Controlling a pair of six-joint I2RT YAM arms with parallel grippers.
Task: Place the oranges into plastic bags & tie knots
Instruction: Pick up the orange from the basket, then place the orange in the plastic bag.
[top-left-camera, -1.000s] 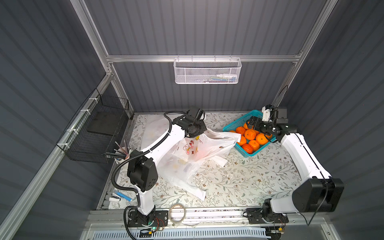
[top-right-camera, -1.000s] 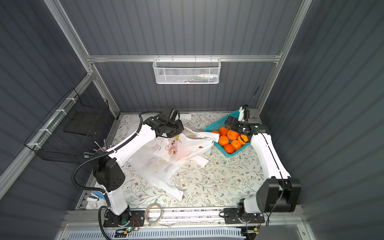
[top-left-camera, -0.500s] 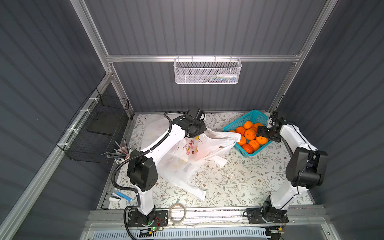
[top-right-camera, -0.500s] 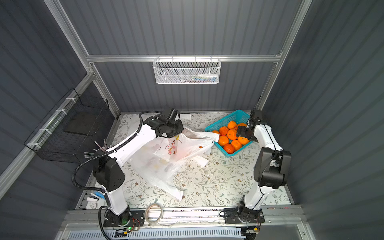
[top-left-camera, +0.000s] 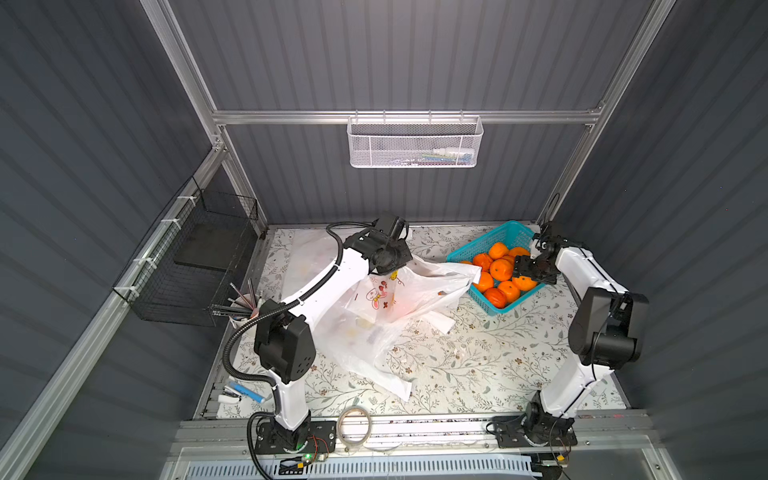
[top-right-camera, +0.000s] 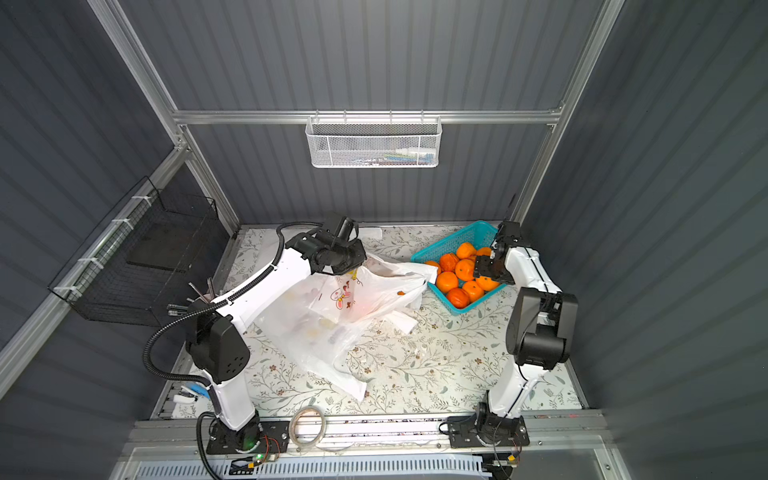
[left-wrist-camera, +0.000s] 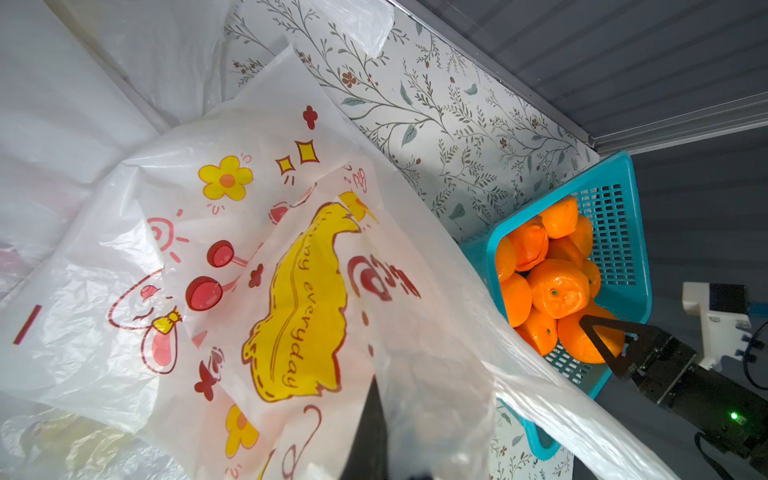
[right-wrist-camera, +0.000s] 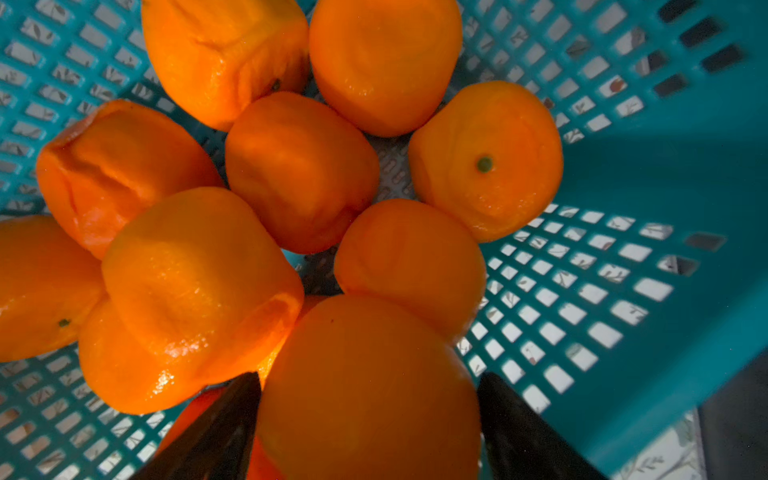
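In the teal basket (top-left-camera: 486, 243) at the far right corner of the table (top-left-camera: 457, 365), the right gripper (right-wrist-camera: 368, 380) stands wide around one orange (right-wrist-camera: 365, 419), and both fingers (right-wrist-camera: 232, 419) touch its sides. The other oranges (right-wrist-camera: 299, 170) lie just beyond the fingertips. Beside the basket, the left gripper (left-wrist-camera: 372, 399) is closed on the edge of the plastic bag (left-wrist-camera: 291, 270) and holds it up.

The two look like twins: the left arm (top-left-camera: 328, 286) and the right arm (top-left-camera: 582, 266) have smooth white links between chunky black joint housings, each on a black base plate (top-left-camera: 320, 434). A black ribbed hose (top-left-camera: 226, 357) runs along the left one. The right gripper (right-wrist-camera: 369, 376) has black tapering fingers (right-wrist-camera: 216, 432), with a white camera bracket (left-wrist-camera: 715, 316) and a small green light (left-wrist-camera: 734, 415) behind them.
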